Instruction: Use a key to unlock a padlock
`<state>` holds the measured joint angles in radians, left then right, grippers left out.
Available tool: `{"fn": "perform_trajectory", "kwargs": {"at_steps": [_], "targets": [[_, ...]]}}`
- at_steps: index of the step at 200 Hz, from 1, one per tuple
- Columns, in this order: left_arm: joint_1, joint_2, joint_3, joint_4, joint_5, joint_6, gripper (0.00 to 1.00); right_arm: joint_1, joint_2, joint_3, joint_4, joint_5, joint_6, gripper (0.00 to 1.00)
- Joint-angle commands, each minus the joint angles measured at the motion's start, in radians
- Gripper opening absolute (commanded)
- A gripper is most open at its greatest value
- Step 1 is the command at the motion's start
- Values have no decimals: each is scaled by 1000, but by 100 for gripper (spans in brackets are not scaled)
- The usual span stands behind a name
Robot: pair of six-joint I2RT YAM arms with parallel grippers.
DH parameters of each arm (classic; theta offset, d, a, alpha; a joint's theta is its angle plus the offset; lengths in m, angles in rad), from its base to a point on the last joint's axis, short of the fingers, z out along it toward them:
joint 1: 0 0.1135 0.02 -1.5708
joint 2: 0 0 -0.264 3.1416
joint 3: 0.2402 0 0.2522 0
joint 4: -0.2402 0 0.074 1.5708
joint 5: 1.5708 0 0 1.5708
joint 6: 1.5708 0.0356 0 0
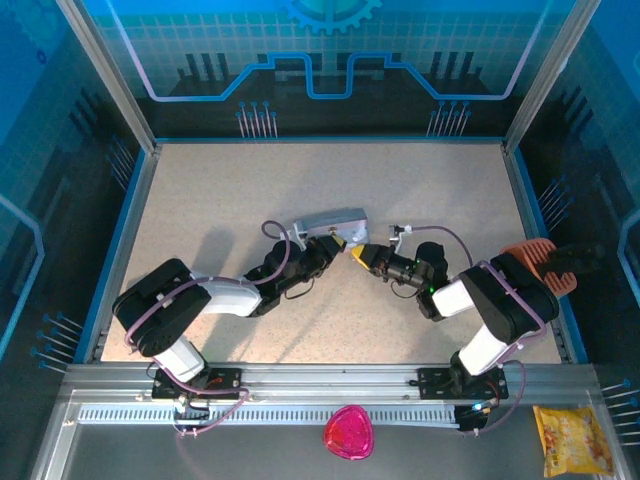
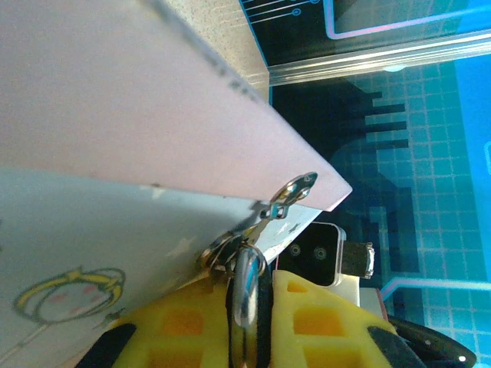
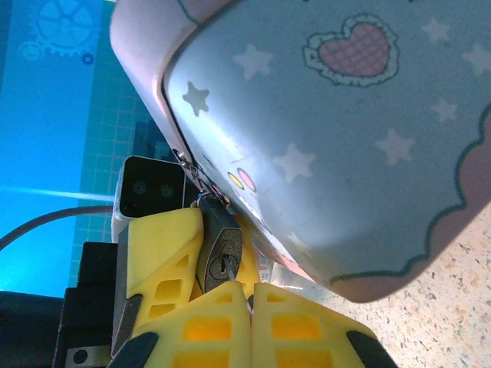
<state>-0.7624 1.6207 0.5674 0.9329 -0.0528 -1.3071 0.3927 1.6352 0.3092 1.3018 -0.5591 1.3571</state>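
Where tin (image 3: 345,138) clasp (image 2: 295,192) hangs: padlock (image 3: 221,249).
Left gripper (image 2: 257,307): clamps padlock.
Right gripper (image 3: 249,307): closed, seemingly pinching key (image 3: 229,267); padlock just ahead.

The left claw (image 2: 247,307) has bright yellow plastic fingers (image 2: 176,330) with a grid of deeper orange-yellow recesses and dark grey patches at the base. The right claw (image 3: 249,300) wears the same yellow grid. Between the left claw's fingers, the small dark grey metal padlock (image 3: 220,249) carries a shiny silvery shackle. Just above both claws, the flat rounded metal tin box (image 3: 345,153) is pale grey-blue. It is patterned with white stars, a pink cross-hatched heart in a white lacy frame and a pink scalloped cloud edge, and its lid is pale pink. The face nearest the left claw bears a yellow-outlined drawing with pink blotches. Beyond the claws, the surface (image 1: 420,180) is beige with fine dark speckles.
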Motion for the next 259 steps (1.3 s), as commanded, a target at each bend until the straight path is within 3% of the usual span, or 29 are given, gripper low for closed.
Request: {"fn": "perform_trajectory", "kwargs": {"at_steps": [1,86,121,145,166,186,212,259], "targets": [[-126,-54,74,166,421,30,0,9,-27,110,121,-60,-19,0],[-129,-66,89,138,471,54,0,6,-28,134,120,-76,-18,0],[-122,-117,101,-179,386,170,0,21,-34,93,67,-16,-33,0],[-98,-168,106,-384,302,249,0,24,-101,58,-102,20,-111,0],[-82,-171,109,-459,271,275,0,26,-200,48,-289,40,-195,0],[-71,-147,91,-457,253,258,0,27,-283,52,-457,50,-264,0],[-61,-114,56,-389,236,219,0,27,-320,34,-493,37,-285,0],[-59,-63,8,-207,217,150,0,62,-247,-13,-293,33,-181,0]]}}
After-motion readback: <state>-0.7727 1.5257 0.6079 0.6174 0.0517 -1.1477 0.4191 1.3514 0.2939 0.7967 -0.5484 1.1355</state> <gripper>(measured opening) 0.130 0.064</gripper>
